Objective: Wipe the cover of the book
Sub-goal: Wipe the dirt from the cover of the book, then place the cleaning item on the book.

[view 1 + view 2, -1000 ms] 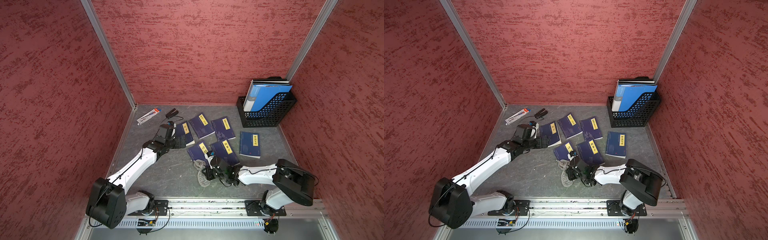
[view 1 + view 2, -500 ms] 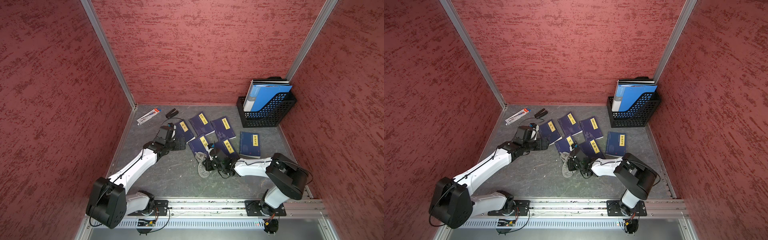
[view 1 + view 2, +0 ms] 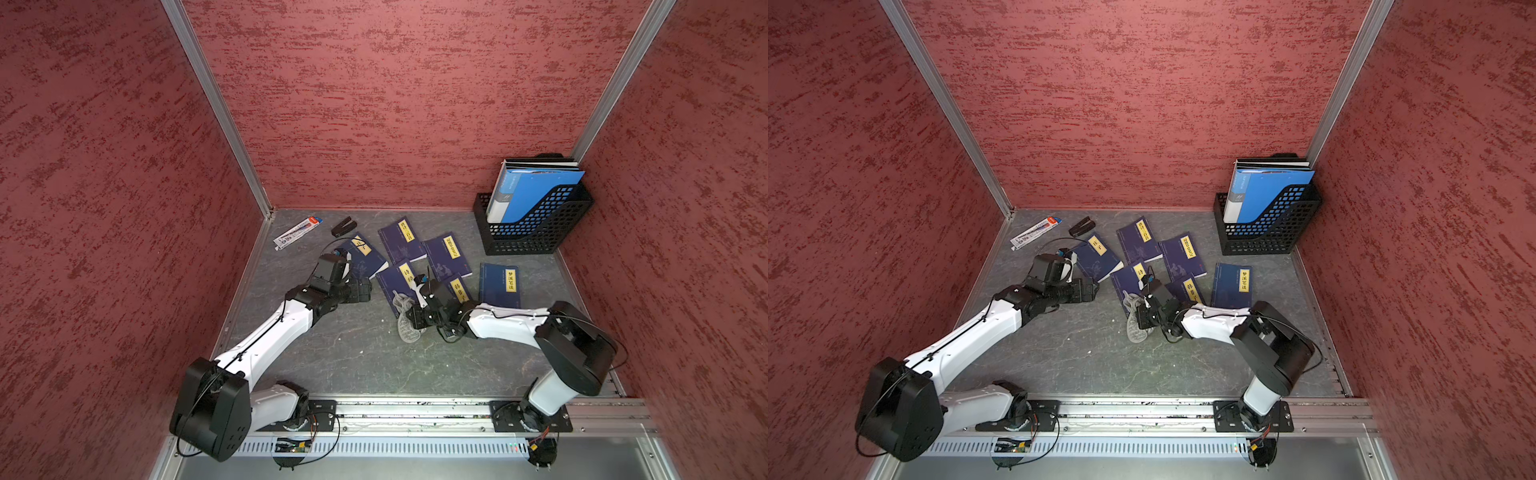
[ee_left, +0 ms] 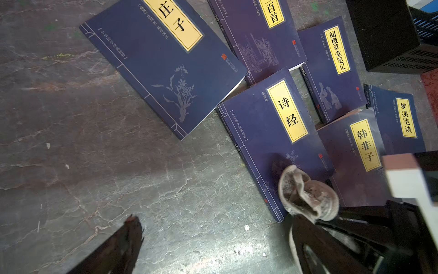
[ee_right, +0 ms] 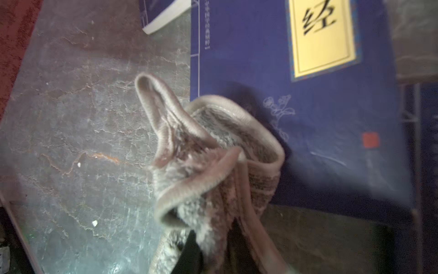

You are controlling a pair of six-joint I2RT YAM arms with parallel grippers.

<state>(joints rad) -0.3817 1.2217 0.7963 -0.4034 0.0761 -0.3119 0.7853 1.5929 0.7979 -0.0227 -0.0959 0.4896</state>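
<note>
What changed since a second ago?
The right claw, shut on the crumpled grey cloth, slid away from the robot's base onto the dark blue book with the yellow label, nudging it back. The open left claw, other blue books and black basket stayed.

in the right wrist view the cloth (image 5: 213, 166) partly hides the fingers of the right end effector (image 3: 415, 316), and the picture's edge cuts the book (image 5: 320, 118) under the cloth through its yellow label. this book's side away from the cloth is blurred. in the left wrist view both fingers (image 4: 118, 246) of the left end effector (image 3: 365, 289) show, cut by the edge.
</note>
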